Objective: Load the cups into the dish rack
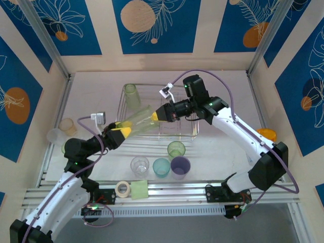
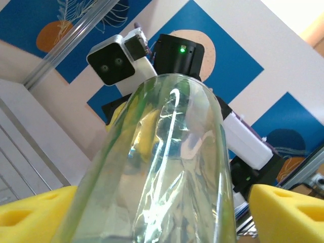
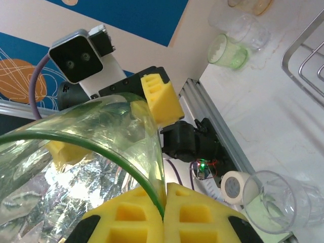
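Lavender cup (image 1: 180, 166) stands before dish rack (image 1: 195, 132); right gripper (image 1: 155, 117) pinches green cup (image 1: 136, 121).

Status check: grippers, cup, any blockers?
Right gripper shut on rim of light green translucent plastic tumbler. Left gripper open, straddling its base. Tumbler tilted over silver wire dish rack, left edge. Second green tumbler upright at rack's far-left corner.

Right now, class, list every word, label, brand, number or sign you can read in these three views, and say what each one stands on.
None: no readable text in any view.
The blue wall panels carry only white leaf drawings and orange discs, no letters.
The white tape roll, the pale green cup and the wrist camera show no print or label.
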Robot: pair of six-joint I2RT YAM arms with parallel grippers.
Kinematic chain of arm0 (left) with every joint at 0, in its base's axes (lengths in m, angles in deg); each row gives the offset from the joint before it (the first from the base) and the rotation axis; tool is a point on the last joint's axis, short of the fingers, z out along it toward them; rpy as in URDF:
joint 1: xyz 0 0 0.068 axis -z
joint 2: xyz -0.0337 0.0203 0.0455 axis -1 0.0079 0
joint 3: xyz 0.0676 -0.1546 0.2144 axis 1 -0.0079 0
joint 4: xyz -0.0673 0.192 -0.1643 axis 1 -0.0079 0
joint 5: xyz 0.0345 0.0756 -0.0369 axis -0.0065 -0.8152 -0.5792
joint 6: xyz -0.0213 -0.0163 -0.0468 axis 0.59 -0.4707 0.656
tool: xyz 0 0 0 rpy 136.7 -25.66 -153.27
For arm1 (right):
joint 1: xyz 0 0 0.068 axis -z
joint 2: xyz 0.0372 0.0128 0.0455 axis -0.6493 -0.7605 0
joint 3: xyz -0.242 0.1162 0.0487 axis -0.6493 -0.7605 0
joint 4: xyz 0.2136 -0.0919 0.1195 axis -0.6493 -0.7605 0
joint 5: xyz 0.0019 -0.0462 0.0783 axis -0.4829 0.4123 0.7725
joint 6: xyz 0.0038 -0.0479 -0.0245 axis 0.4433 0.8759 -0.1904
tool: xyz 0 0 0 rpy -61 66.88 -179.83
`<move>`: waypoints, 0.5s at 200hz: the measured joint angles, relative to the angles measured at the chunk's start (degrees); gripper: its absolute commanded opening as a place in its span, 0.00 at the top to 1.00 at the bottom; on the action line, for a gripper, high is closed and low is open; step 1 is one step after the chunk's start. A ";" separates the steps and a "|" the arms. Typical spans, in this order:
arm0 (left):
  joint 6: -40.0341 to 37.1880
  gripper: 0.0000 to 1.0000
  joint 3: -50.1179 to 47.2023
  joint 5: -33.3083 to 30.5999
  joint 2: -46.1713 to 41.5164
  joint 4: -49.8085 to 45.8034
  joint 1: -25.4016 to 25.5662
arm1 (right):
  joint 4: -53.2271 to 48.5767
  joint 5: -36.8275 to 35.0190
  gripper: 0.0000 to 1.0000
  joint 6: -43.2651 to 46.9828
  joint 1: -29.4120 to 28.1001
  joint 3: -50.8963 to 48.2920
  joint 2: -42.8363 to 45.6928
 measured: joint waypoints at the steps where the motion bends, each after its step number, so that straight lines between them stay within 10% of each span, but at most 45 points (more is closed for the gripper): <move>1: 0.15 0.37 -0.02 -0.02 0.00 0.00 0.00 | 0.00 0.02 1.00 0.00 0.00 0.02 -0.07; 30: 0.57 0.53 -0.44 -0.68 -0.39 -0.15 0.07 | 0.00 0.50 0.99 0.22 0.02 0.44 -0.66; 57: -0.09 0.60 -0.57 -1.40 -0.96 -2.71 0.17 | -0.07 0.00 0.47 0.46 -0.09 0.48 -1.57; 100: -6.60 0.91 3.85 -8.17 -3.39 -24.22 0.20 | -6.01 -9.40 0.36 3.37 1.68 0.57 -3.17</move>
